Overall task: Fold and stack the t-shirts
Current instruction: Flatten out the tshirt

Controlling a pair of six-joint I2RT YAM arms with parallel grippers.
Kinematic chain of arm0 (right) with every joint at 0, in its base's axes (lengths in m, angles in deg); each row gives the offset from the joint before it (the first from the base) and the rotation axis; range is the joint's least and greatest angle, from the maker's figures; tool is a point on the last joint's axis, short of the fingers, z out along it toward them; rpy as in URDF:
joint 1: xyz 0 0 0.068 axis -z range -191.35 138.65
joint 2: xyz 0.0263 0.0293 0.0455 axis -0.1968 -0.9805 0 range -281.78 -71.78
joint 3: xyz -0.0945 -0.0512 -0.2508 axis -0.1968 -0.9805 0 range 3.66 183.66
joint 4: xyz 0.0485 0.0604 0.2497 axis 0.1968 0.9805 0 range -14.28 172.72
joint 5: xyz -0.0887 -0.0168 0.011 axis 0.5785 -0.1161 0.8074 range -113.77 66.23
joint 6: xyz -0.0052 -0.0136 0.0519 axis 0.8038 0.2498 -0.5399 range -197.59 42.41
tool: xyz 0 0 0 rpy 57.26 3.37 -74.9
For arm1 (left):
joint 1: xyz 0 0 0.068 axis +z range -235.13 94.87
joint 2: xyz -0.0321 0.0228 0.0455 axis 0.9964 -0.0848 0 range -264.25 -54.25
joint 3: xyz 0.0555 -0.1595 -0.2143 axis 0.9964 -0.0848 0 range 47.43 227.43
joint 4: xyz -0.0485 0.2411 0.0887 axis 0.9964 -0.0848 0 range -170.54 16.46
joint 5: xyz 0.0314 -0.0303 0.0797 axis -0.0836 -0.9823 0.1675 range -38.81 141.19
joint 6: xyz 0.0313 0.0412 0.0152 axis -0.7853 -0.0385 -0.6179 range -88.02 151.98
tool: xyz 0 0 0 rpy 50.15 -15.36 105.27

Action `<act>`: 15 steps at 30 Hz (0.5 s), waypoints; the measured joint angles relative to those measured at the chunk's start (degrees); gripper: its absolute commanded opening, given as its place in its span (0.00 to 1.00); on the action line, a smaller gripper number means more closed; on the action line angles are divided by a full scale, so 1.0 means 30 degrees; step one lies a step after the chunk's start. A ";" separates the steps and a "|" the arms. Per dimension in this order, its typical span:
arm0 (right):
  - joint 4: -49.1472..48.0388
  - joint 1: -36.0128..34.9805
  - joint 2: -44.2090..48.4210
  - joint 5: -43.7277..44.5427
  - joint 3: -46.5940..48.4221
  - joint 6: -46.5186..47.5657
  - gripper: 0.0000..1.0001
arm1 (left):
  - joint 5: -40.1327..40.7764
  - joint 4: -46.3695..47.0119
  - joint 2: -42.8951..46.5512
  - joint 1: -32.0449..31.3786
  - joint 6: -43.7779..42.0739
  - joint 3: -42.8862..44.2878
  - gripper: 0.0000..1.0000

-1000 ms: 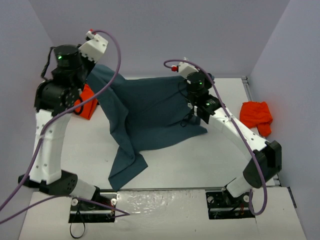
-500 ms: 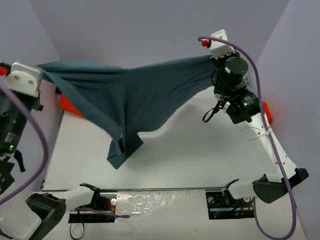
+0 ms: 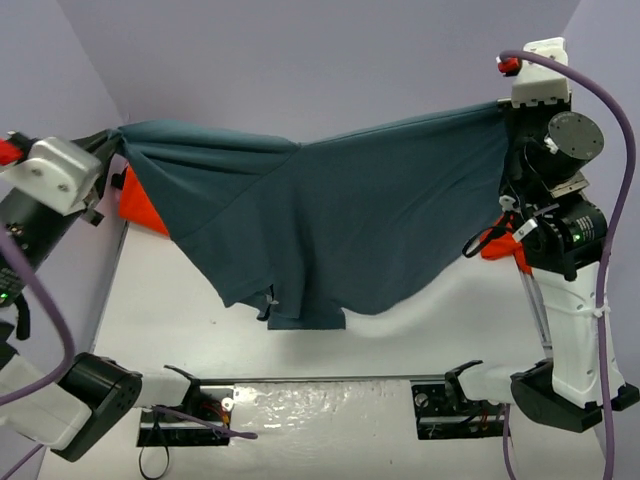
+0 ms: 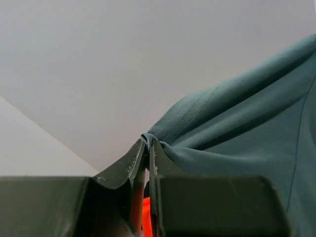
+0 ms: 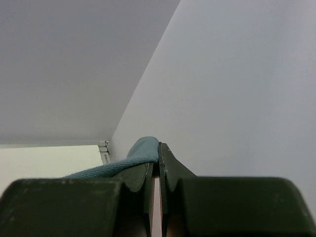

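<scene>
A dark teal t-shirt (image 3: 340, 225) hangs stretched in the air between both arms, its lower hem dangling just above the table's front. My left gripper (image 3: 113, 140) is shut on its left corner, high at the left wall; the left wrist view shows cloth (image 4: 237, 123) pinched at my left gripper's tips (image 4: 147, 143). My right gripper (image 3: 505, 108) is shut on the right corner, high at the right; the right wrist view shows a teal fold (image 5: 140, 150) clamped at my right gripper's tips (image 5: 159, 148).
An orange t-shirt (image 3: 140, 205) lies at the back left, partly behind the teal one. Another orange garment (image 3: 497, 243) sits at the right, mostly hidden behind my right arm. The white table (image 3: 170, 320) lies below, walled on three sides.
Both arms have lifted and spread apart, pulling the teal shirt off the table until it hangs stretched wide. The hem has risen and shifted right.
</scene>
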 measured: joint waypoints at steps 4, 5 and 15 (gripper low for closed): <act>0.0402 0.0096 -0.0089 -0.0112 -0.0577 -0.0006 0.00 | 0.0560 -0.0326 -0.1289 -0.0818 -0.0630 0.0205 0.00; 0.0424 0.0092 -0.0214 -0.0109 -0.0860 0.0049 0.00 | 0.0883 -0.0304 -0.1556 -0.0954 -0.0839 0.0022 0.00; -0.0828 0.0082 -0.2083 0.0148 -0.5287 0.0822 0.00 | 0.4528 0.1566 -0.3806 -0.1060 -0.1998 -0.4556 0.00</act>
